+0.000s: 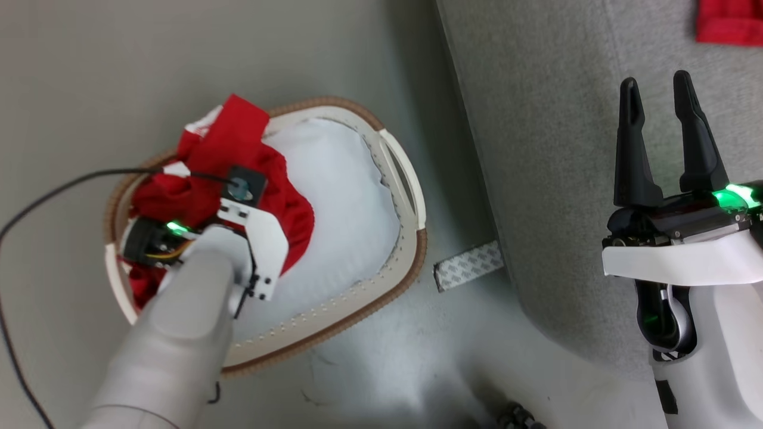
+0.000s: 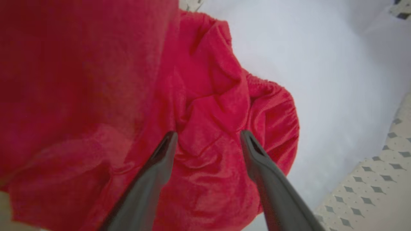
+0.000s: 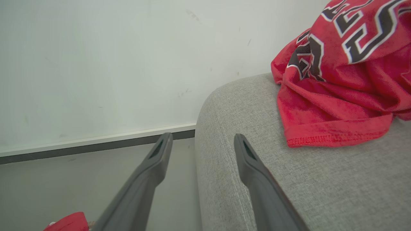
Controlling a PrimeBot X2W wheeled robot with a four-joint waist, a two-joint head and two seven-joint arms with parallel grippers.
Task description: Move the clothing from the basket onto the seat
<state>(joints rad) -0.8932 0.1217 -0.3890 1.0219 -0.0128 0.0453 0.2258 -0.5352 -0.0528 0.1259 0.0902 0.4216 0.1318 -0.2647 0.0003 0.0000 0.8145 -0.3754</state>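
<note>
Head view, we list red clothing (image 1: 220, 149) heaped at nine o'clock in the basket (image 1: 412, 202), our left gripper (image 2: 208, 136) spread wide over it, gripping nothing, our right gripper (image 1: 656, 81) open and empty over the seat (image 1: 554, 149), jersey (image 1: 730, 21) lying at one o'clock.

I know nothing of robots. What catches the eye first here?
A crumpled bright red garment fills the left side of the cream-white perforated plastic basket, the left pincer open just above it. A red jersey with black-and-white lettering lies on the light grey fabric sofa.
</note>
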